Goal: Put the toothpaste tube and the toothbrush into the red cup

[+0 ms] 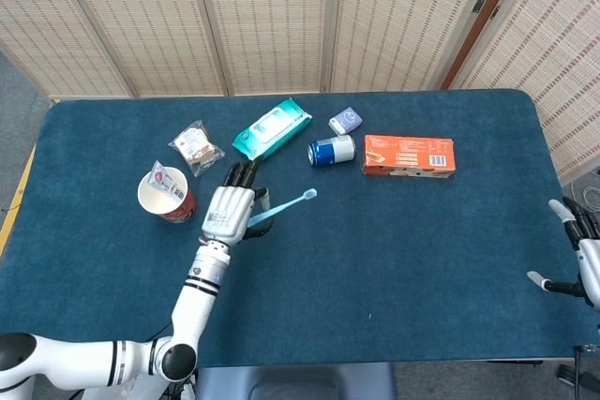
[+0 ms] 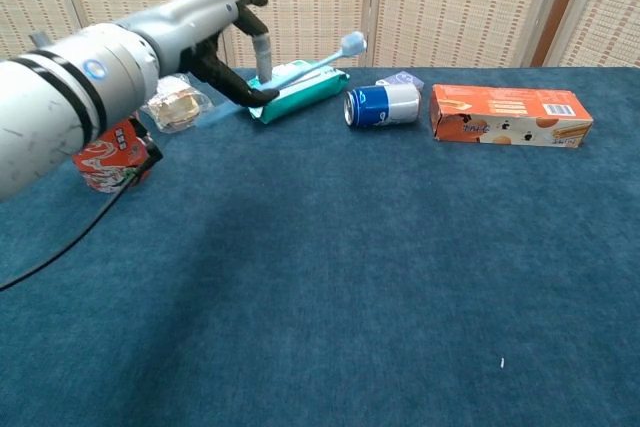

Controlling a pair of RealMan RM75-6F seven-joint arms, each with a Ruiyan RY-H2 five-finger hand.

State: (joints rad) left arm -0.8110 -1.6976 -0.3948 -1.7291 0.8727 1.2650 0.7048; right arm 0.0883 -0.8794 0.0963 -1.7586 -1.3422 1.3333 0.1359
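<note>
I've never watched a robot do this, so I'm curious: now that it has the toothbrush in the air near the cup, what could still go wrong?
The left hand holds the toothbrush around its middle, with both ends sticking out sideways, so it might slip or swing. The toothpaste tube already stands in the red cup, so the brush could catch on it. The arm passes close by the cup and could knock it.
</note>
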